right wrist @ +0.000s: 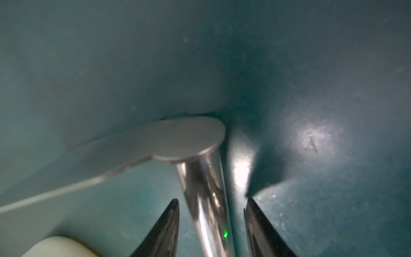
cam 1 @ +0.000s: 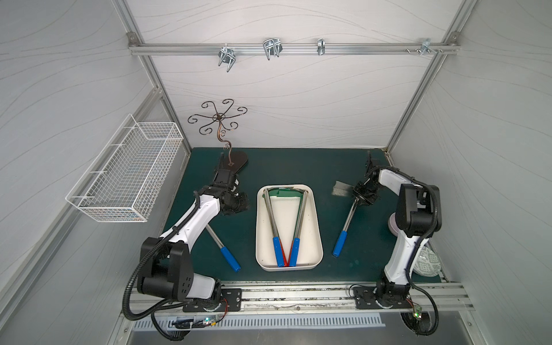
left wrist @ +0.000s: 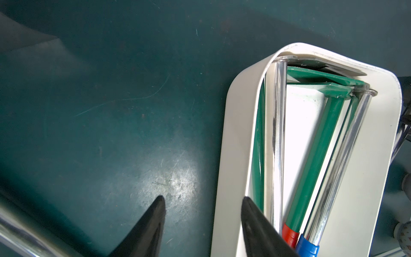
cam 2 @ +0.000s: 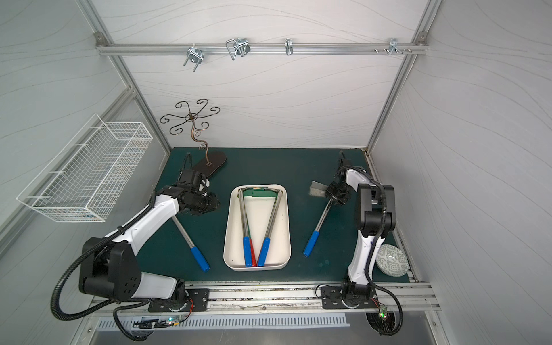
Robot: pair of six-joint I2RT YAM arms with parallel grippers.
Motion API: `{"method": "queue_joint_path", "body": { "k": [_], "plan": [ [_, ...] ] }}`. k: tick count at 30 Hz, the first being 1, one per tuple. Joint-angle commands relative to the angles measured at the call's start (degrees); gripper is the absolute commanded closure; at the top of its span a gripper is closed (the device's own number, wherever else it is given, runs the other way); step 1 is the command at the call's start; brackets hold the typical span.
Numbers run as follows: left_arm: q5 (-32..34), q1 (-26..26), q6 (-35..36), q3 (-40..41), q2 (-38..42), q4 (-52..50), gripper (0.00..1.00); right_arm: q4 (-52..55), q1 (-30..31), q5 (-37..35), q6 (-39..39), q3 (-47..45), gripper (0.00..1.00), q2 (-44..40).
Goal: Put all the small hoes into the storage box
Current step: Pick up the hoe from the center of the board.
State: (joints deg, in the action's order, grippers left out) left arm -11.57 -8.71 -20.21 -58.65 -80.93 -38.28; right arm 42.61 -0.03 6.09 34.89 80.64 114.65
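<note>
Black fingertips of the right gripper (right wrist: 212, 200) are straddling a chrome shaft, with a strip of green mat (right wrist: 311, 89) showing on each side of it, so the jaws are standing partly open and pinching nothing yet. That shaft is part of the small hoe (cam 1: 348, 219), which is lying on the mat to the right of the storage box (cam 1: 288, 268), near it but apart. Its long axis is running from the dull grey blade (cam 1: 340, 188) at the far end to the blue grip (cam 1: 340, 243) at the near end, slanting a little but roughly along the box's long side. The gripper is sitting just behind the blade. By my reading the box is lying toward the robot's left, and the left arm is plainly the nearer one. The left gripper (left wrist: 202, 197) is hovering open and empty over bare mat beside the box wall. Several hoes (cam 1: 271, 215) are already lying inside, and another hoe (cam 1: 230, 258) is lying by the left arm.
</note>
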Motion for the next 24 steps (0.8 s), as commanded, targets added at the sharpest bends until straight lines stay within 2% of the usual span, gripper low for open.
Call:
{"method": "queue_joint_path", "body": {
  "k": [1,13,15,22,24],
  "plan": [
    [-0.76,0.44,0.39,-0.14,1.26,1.59,0.43,0.29,-0.32,-1.05,-0.22,-0.22,0.54,1.52],
    [-0.90,0.46,0.26,-0.01,1.38,1.65,0.44,-0.77,-0.32,-1.26,-1.52,-0.12,0.67,2.07],
    [-0.87,0.53,0.24,0.03,1.38,1.65,0.44,-0.56,-0.16,-1.69,-2.25,0.10,0.71,1.53],
    [-0.99,0.58,0.17,0.03,1.47,1.81,0.43,4.37,2.38,-6.47,-5.37,3.26,0.99,-2.85],
    [-0.99,0.62,0.16,0.03,1.55,1.85,0.44,6.94,3.48,-7.67,-6.24,4.75,1.00,-3.99]
  ]
}}
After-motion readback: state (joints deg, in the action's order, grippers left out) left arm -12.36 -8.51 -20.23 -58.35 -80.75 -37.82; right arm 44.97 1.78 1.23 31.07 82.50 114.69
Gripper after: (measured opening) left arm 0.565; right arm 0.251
